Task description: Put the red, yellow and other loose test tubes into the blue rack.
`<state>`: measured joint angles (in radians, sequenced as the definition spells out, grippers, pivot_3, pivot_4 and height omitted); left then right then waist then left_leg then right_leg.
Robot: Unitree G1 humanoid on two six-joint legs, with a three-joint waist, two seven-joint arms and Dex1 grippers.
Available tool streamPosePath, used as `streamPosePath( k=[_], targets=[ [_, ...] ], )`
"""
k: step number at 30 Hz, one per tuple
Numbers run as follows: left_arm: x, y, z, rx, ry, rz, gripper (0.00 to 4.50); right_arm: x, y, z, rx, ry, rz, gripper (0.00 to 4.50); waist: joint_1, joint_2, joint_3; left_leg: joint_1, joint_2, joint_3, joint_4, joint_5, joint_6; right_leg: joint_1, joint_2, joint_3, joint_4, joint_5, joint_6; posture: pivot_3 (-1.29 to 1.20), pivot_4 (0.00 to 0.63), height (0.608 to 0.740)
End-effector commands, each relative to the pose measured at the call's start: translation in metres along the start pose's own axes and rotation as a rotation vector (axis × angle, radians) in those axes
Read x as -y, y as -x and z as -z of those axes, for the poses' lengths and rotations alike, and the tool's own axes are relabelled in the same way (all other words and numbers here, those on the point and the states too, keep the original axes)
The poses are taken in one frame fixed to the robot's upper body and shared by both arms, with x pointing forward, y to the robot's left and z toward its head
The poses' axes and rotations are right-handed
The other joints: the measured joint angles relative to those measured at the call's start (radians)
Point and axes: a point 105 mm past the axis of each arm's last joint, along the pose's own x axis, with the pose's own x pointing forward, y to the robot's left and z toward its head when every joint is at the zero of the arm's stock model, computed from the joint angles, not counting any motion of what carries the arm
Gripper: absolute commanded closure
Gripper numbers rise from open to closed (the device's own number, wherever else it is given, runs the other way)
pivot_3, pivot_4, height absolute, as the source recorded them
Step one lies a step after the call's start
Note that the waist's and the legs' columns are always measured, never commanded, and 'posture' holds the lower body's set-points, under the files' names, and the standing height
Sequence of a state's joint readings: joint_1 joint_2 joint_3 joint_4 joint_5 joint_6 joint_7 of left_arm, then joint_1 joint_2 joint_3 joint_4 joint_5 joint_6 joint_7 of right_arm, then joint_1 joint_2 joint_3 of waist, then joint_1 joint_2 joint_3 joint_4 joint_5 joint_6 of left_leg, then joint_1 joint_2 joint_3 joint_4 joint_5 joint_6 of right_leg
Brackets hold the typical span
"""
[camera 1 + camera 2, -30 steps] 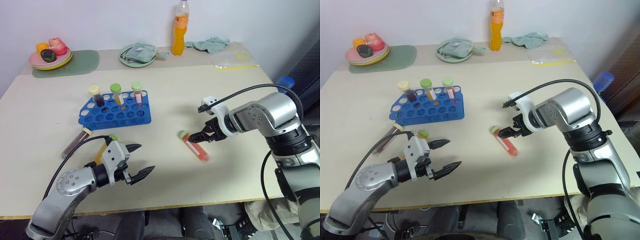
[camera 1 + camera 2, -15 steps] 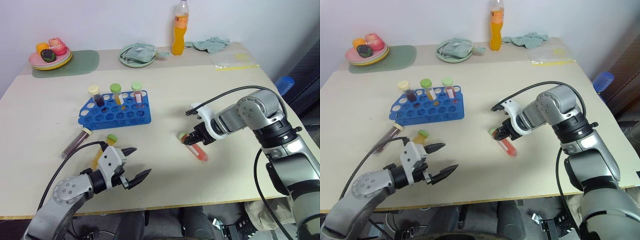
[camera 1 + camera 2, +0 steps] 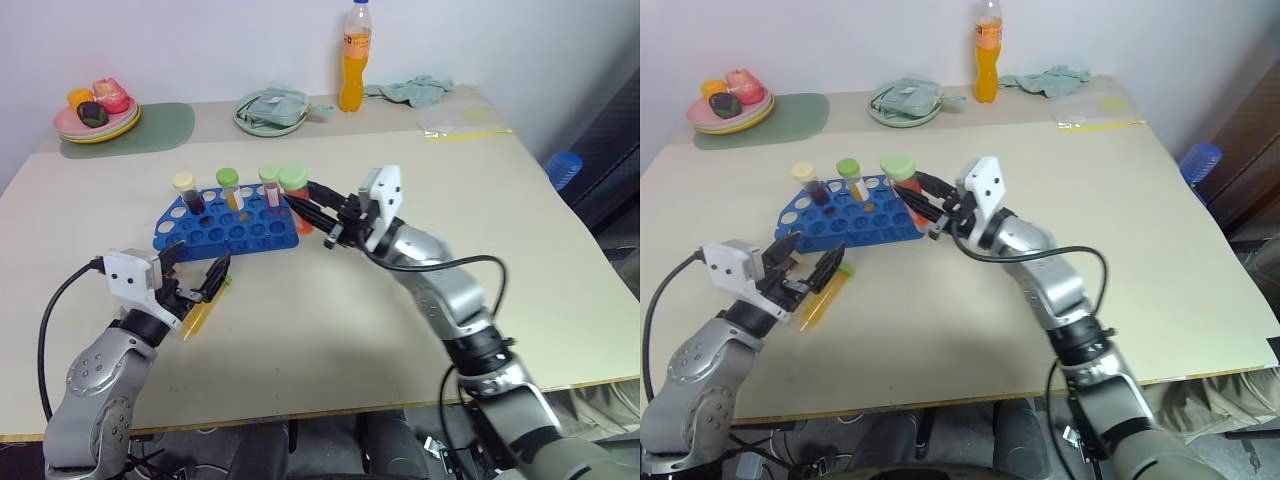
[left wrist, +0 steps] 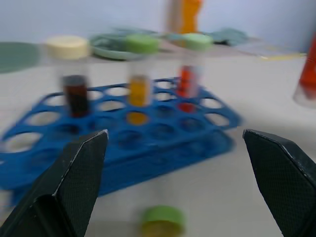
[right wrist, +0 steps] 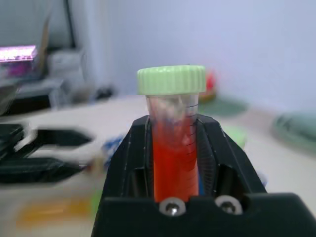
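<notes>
Jaws: left gripper point(image 3: 196, 279) spread wide just over the yellow tube point(image 3: 199, 310) lying at the rack's 6 o'clock, right gripper point(image 3: 318, 216) clenched on the red tube point(image 5: 173, 143), cap up at the blue rack's point(image 3: 228, 230) 3 o'clock edge; next, judged: seat it in a free hole.

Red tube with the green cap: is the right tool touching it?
Touching. The right wrist view shows the right tool clamped on the red tube, both fingers pressed against its sides.
</notes>
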<state>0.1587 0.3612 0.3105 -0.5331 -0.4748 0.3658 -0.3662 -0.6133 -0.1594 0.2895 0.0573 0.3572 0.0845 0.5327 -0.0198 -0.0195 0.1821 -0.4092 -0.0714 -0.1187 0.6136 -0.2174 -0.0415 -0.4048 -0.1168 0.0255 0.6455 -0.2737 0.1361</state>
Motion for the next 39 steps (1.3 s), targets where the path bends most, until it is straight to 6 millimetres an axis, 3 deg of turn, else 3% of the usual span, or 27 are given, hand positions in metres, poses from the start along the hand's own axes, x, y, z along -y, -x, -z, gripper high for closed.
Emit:
streamPosePath(
  k=[1,6,11,22,25,29,39],
  targets=[
    [-0.007,0.007,0.0,0.004,-0.069,-0.042,0.0,-0.007,-0.023,0.007,0.055,0.051,0.034,3.8,-0.001,0.0,0.0,0.0,0.0,0.0,0.0,0.0,0.0,0.0,0.0,0.0,0.0,0.0,0.0,0.0,0.15,0.74],
    [-0.015,0.015,0.001,0.019,-0.077,-0.085,0.0,-0.009,-0.033,0.028,0.049,0.03,0.063,3.8,0.006,0.0,0.0,0.0,0.0,-0.001,-0.001,0.0,-0.001,-0.001,0.0,0.0,0.0,0.0,0.0,0.0,0.15,0.74],
    [-0.013,0.019,0.005,0.012,-0.078,-0.088,0.0,-0.002,-0.04,0.036,0.037,0.025,0.106,3.8,-0.001,0.0,0.0,0.0,0.0,-0.001,-0.001,0.0,-0.001,-0.001,0.0,0.0,0.001,0.0,-0.001,0.0,0.15,0.74],
    [0.0,0.015,0.007,0.004,-0.06,-0.067,0.0,-0.007,-0.048,0.019,0.115,-0.038,0.038,3.8,-0.001,0.001,0.0,0.0,0.0,-0.001,-0.001,0.0,-0.001,-0.001,0.0,0.0,0.001,0.0,-0.001,0.0,0.15,0.74],
    [0.002,0.014,0.009,-0.001,-0.054,-0.06,0.0,0.0,-0.047,0.018,0.114,-0.025,0.076,3.8,-0.001,0.001,0.0,0.0,0.0,-0.001,-0.001,0.0,-0.001,-0.001,0.0,0.0,0.001,0.0,-0.001,0.0,0.15,0.74],
    [0.004,0.012,0.011,-0.004,-0.046,-0.046,0.0,0.009,-0.049,0.029,0.059,0.012,0.135,3.8,-0.001,0.001,0.0,0.0,0.0,-0.001,-0.001,0.0,-0.001,-0.002,0.0,0.0,0.001,0.0,-0.001,0.0,0.15,0.74],
    [0.013,0.006,0.011,-0.001,-0.047,-0.024,0.0,0.008,-0.058,0.042,0.01,0.026,0.163,3.8,-0.004,0.001,0.0,0.0,0.0,-0.001,-0.002,0.0,-0.001,-0.002,0.0,0.0,0.001,0.0,-0.001,0.0,0.15,0.74]
  ],
)
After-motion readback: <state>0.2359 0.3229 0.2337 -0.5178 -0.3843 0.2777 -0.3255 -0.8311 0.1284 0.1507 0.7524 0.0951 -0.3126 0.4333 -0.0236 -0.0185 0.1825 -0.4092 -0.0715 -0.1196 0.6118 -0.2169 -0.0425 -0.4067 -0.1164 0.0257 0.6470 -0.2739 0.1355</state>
